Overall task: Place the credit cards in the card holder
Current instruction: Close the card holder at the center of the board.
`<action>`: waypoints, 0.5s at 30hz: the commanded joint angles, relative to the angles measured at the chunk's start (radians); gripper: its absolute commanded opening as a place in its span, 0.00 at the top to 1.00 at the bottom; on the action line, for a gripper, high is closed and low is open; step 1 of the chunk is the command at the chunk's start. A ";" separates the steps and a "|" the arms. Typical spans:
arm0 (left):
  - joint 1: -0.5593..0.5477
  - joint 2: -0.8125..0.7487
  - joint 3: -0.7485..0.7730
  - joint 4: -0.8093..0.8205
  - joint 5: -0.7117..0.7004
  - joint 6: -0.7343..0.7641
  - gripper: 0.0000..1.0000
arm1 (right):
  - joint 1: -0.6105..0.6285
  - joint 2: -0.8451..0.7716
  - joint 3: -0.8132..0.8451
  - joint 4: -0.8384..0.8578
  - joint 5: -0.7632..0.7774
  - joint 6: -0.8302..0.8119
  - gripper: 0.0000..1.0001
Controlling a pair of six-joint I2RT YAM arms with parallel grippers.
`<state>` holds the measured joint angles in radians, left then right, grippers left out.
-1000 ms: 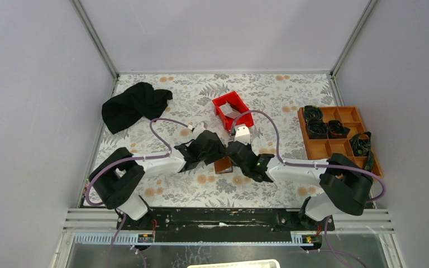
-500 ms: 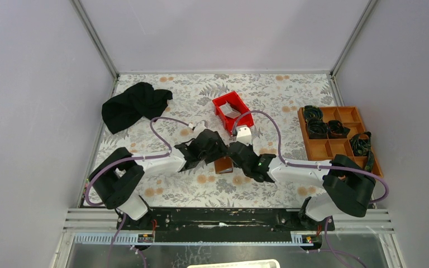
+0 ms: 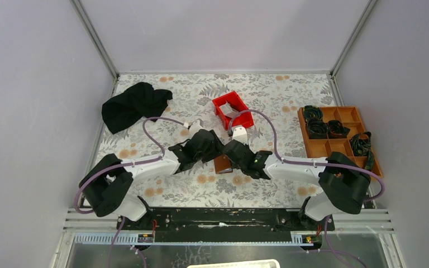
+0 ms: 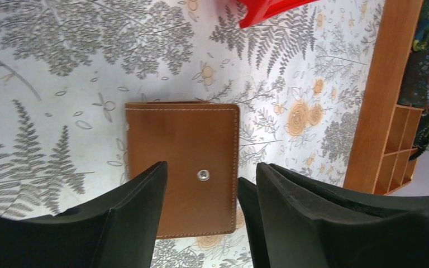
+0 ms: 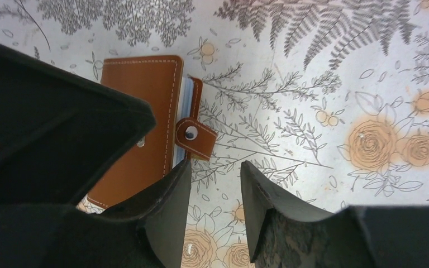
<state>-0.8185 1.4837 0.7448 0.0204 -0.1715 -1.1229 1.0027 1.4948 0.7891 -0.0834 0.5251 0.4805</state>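
Brown card holder [image 4: 181,162] on floral tablecloth [image 3: 268,92]; grey walls [image 3: 223,33]

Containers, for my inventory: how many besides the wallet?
2: the red bin at centre back; the orange compartment tray along the right edge. Another could be hidden from view.

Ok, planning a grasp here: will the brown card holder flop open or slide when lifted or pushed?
The card holder lies flat, so a push would probably slide it, not tip it. Its tab clasp looks unsnapped, so it may fall open when lifted. Thin and small, likely light.
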 commanded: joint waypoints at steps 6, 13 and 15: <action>-0.003 -0.059 -0.069 -0.056 -0.085 -0.015 0.36 | 0.005 0.028 0.013 0.006 -0.073 0.033 0.53; 0.000 -0.070 -0.095 -0.053 -0.090 -0.023 0.38 | 0.005 0.060 0.020 0.008 -0.087 0.036 0.50; 0.000 -0.066 -0.099 -0.050 -0.085 -0.023 0.39 | 0.005 0.065 0.016 0.015 -0.084 0.036 0.50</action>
<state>-0.8181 1.4319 0.6632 -0.0238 -0.2279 -1.1385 1.0023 1.5513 0.7891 -0.0883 0.4496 0.5003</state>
